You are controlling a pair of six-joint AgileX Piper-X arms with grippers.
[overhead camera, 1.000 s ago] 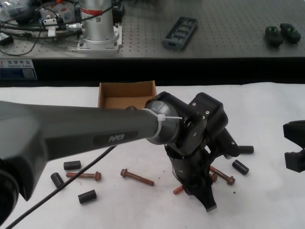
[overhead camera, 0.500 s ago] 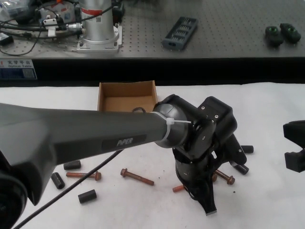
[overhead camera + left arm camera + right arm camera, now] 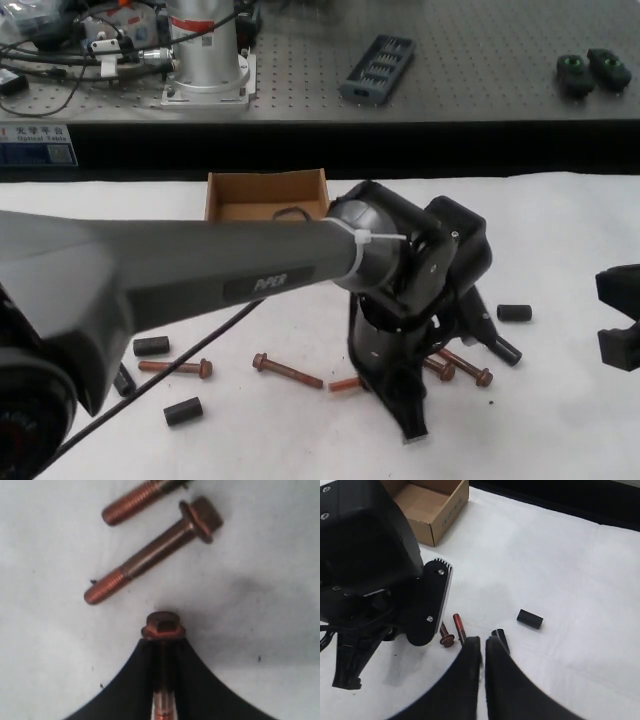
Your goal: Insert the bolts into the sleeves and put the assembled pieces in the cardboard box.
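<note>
The tabletop [image 3: 560, 230] carries the cardboard box [image 3: 265, 200] at 12 o'clock. The left arm [image 3: 200, 275] spans the centre. The left jaws clamp a bolt [image 3: 164, 627] by the shank, head exposed. The right jaws, at 3 o'clock, stand narrow, holding nothing. Loose bolts [image 3: 287, 369] and sleeves [image 3: 513, 312] lie from 4 to 8 o'clock.

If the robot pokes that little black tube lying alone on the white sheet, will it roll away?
Probably a little: the black sleeve looks like a short cylinder lying on its side, so a sideways nudge should roll it. The white cover looks like creased cloth, which may stop it soon.
</note>
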